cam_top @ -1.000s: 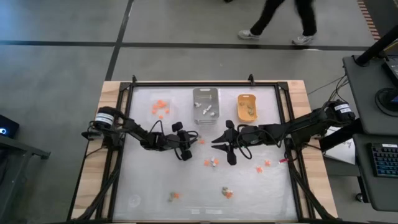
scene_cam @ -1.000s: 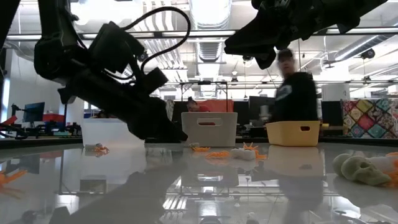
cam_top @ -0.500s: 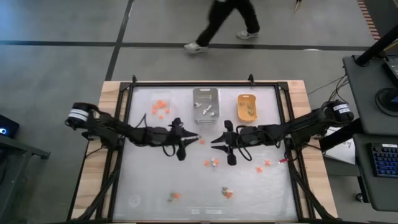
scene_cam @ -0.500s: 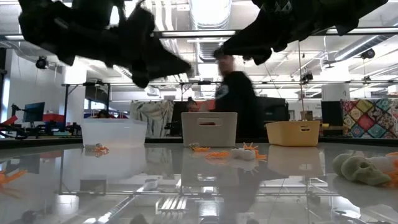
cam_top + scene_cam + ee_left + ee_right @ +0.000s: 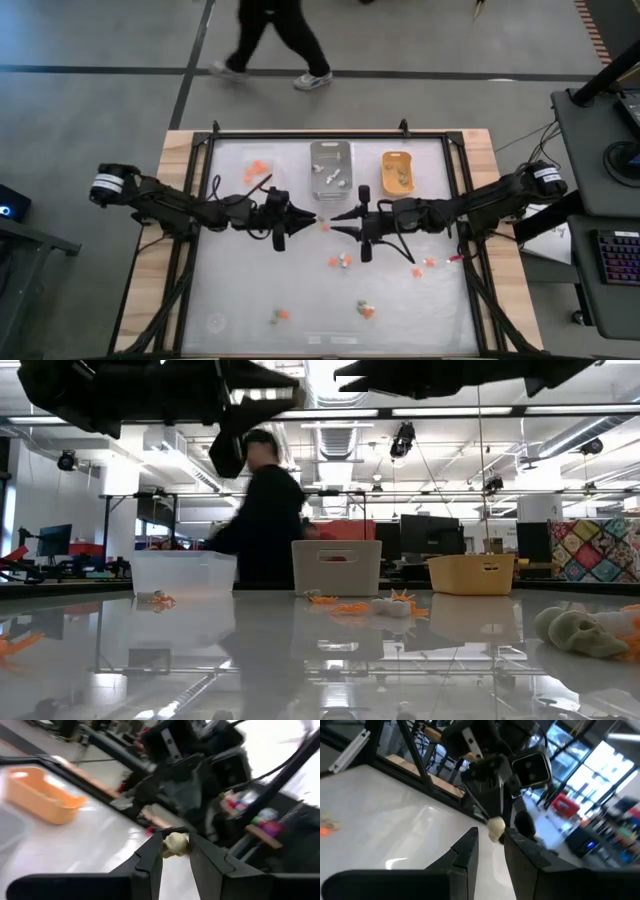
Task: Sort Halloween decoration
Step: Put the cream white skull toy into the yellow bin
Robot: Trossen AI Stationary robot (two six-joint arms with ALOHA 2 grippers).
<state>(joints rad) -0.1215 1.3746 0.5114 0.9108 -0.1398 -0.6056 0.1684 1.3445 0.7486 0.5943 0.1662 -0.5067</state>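
Observation:
My left gripper point(image 5: 304, 217) point(image 5: 175, 851) is raised above the table's middle and shut on a small cream trinket point(image 5: 175, 843). My right gripper point(image 5: 338, 221) point(image 5: 490, 838) faces it from the right, open. Its fingertips are still a little short of that trinket point(image 5: 495, 827). Orange and pale trinkets lie on the table point(image 5: 342, 261) point(image 5: 424, 266) point(image 5: 365, 309) point(image 5: 280, 316) point(image 5: 325, 227). The clear tray point(image 5: 256, 173), grey tray point(image 5: 331, 152) and orange-yellow tray point(image 5: 397, 157) stand along the far edge, each with trinkets inside. My left gripper pinches the cream trinket point(image 5: 176, 840) between its two fingertips point(image 5: 156, 846), coming level from the table's left. The trinket is lifted clear of the table and juts out past the fingertips toward the right gripper.
A black frame point(image 5: 330, 134) runs around the tabletop. A person point(image 5: 270, 35) walks across the floor beyond the far edge, and shows dark in the low view point(image 5: 262, 510). A pale skull-like trinket point(image 5: 580, 630) lies near the low camera.
My left gripper has risen off the table with the cream trinket and swung level, reaching toward the right gripper. My right gripper has risen and moved a little toward the table's left, nearing it. The person behind has walked from right to left.

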